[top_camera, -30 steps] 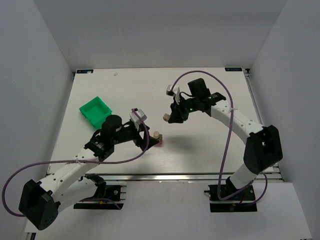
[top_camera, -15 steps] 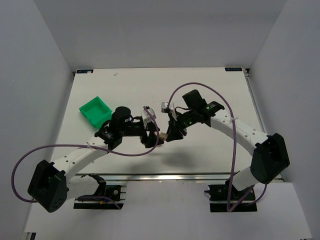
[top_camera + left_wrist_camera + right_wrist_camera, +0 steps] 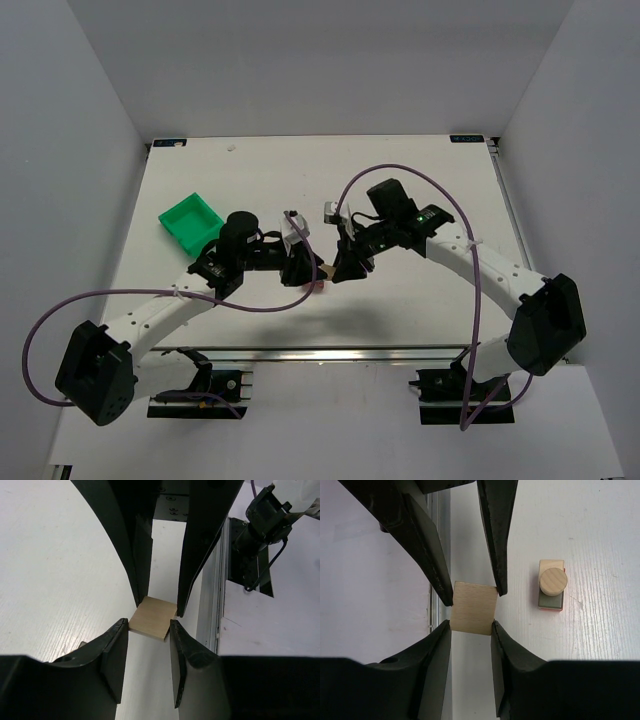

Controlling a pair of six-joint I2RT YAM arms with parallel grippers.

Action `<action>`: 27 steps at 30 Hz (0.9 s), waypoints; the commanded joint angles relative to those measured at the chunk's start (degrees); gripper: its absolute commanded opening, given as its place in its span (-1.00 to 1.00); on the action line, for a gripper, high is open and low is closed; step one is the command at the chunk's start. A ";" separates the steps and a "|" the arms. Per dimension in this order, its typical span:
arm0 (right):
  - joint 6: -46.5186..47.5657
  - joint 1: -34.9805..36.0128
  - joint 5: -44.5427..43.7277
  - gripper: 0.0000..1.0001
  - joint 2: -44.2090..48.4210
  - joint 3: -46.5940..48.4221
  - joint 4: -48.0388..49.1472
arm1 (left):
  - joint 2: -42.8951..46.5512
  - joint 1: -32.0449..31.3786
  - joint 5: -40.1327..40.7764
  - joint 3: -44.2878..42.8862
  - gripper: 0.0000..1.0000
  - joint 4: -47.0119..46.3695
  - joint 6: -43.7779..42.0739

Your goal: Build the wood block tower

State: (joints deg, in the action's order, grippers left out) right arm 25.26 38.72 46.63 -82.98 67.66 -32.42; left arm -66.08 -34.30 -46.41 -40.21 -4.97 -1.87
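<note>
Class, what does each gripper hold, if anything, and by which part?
One shared pale cube: right fingers pinch two opposite faces at one end, left fingers the same faces at the other.

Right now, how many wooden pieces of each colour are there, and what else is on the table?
Pale beige wood: 3 (held cube, stacked block, round piece)
Grey-brown block: 1
Red-orange block: 1
Green bin: 1
Total: 6
</note>
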 commanded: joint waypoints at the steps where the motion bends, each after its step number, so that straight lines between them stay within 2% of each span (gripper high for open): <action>1: -1.70 0.48 0.83 -0.73 2.30 0.46 7.55 | 1.40 -0.76 -6.23 0.65 -0.44 -2.22 1.34; 2: -1.88 0.48 0.83 -0.72 2.38 0.37 8.07 | 1.40 -0.76 -6.76 0.74 -0.54 -2.67 1.25; 3: -1.88 0.48 0.57 -0.70 2.38 0.37 8.08 | 1.57 -0.76 -7.20 0.92 -0.79 -3.37 2.30; 4: -2.22 0.57 0.30 -0.57 2.30 0.46 8.17 | 1.66 -0.76 -7.29 0.83 -0.93 -3.99 3.87; 6: -2.49 0.48 -0.31 -0.45 2.21 0.37 8.78 | 2.36 -0.68 -5.71 0.66 -1.00 -4.86 6.77; 7: -3.36 0.48 -0.84 -0.16 2.12 0.54 8.96 | 2.71 -0.50 -3.01 0.48 -1.00 -4.61 7.92; 9: -3.63 0.39 -1.54 0.13 2.03 0.72 8.87 | 3.59 0.11 -0.18 0.30 -1.00 -4.08 10.29; 10: -3.81 0.30 -2.33 0.66 2.21 0.72 8.87 | 4.64 0.20 1.75 -0.13 -1.00 -2.34 12.66; 11: -3.98 0.22 -3.20 0.79 2.47 0.72 8.52 | 5.17 0.12 8.03 -0.66 -1.00 -0.84 14.16; 13: -4.86 0.04 -6.18 0.79 3.34 0.28 8.60 | 6.57 0.20 15.00 -2.24 -1.00 6.33 19.41; 14: -5.30 -0.05 -7.42 0.79 3.87 -0.50 8.69 | 7.02 0.29 22.00 -3.64 -1.00 8.99 21.27; 16: -7.23 -0.05 -11.28 0.79 5.10 -1.56 9.74 | 7.90 0.29 28.54 -4.79 -1.00 16.35 27.67; 17: -8.02 -0.13 -12.87 0.79 6.59 -2.70 10.01 | 9.29 0.29 35.45 -4.97 -1.00 18.31 30.14; 21: -14.33 -0.49 -23.05 0.79 12.56 -6.48 13.61 | 13.17 0.55 48.21 -4.27 -1.00 30.51 45.24; 26: -19.54 -0.84 -32.56 0.79 14.51 -7.45 13.44 | 17.03 1.87 52.39 -1.64 -1.00 41.17 57.58; 27: -20.59 -0.93 -33.44 0.79 14.77 -7.63 13.44 | 17.74 2.22 53.78 -1.11 -1.00 45.27 62.72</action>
State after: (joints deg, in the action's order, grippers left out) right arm 9.43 38.28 20.75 -69.14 60.49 -21.45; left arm -50.63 -33.01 -0.16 -42.87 27.77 46.87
